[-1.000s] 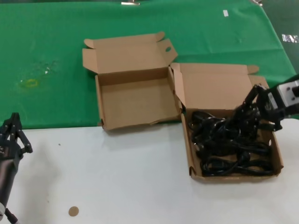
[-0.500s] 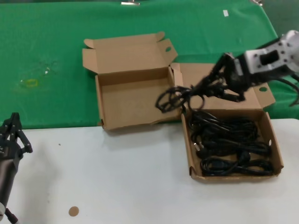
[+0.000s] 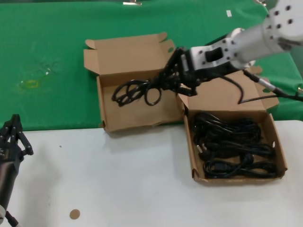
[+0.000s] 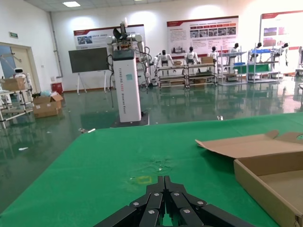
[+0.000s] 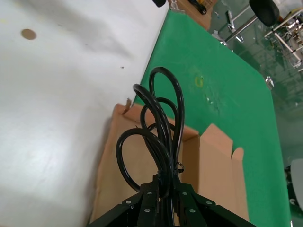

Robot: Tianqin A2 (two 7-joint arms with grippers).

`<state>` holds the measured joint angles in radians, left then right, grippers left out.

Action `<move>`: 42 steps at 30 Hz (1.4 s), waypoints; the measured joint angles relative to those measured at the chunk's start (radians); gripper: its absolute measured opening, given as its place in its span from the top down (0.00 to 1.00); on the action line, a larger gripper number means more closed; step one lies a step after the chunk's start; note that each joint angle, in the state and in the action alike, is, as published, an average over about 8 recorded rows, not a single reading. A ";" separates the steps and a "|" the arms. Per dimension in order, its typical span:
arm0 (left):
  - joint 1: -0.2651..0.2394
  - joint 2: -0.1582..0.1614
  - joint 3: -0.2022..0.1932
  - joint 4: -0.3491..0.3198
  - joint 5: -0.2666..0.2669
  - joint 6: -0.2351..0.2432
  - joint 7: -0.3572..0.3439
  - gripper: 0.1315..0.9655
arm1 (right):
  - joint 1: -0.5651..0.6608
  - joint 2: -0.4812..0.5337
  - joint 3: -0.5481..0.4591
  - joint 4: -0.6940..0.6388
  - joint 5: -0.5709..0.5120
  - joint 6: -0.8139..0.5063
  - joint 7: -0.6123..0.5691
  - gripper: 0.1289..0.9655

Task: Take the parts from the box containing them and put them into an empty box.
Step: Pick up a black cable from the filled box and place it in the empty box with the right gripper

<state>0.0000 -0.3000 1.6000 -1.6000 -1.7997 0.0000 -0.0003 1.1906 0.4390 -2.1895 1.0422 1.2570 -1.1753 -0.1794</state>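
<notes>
From the head, the right hand (image 3: pixel 171 82) hangs clenched on a looped cord bundle (image 3: pixel 137 92) over the bare square box (image 3: pixel 137 101), while the long box (image 3: pixel 234 142) beside it holds more cords (image 3: pixel 232 149). The left wrist shows the left hand (image 4: pixel 163 208) pressed closed over green cloth (image 4: pixel 118 175) near that square box. The right wrist shows cord loops (image 5: pixel 158 137) above its floor.

Right gripper (image 3: pixel 171 80) clamped on a looped black power cord (image 3: pixel 137 92), held above the nearly square box (image 3: pixel 137 101). More cords (image 3: pixel 234 146) heaped in the longer box (image 3: pixel 236 137) alongside. Left gripper (image 3: pixel 12 135) parked low over the white table (image 3: pixel 118 184).
</notes>
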 joint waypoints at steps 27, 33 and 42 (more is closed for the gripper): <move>0.000 0.000 0.000 0.000 0.000 0.000 0.000 0.98 | 0.053 -0.226 -0.062 -0.417 -0.069 0.259 -0.221 0.94; 0.000 0.000 0.000 0.000 0.000 0.000 0.000 0.98 | 0.062 -0.247 -0.062 -0.473 -0.069 0.286 -0.253 0.94; 0.000 0.000 0.000 0.000 0.000 0.000 0.000 0.98 | 0.085 -0.291 -0.051 -0.566 -0.054 0.330 -0.322 0.94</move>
<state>0.0000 -0.3000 1.6000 -1.6000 -1.7997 0.0000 -0.0003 1.2760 0.1475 -2.2406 0.4766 1.2032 -0.8456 -0.5010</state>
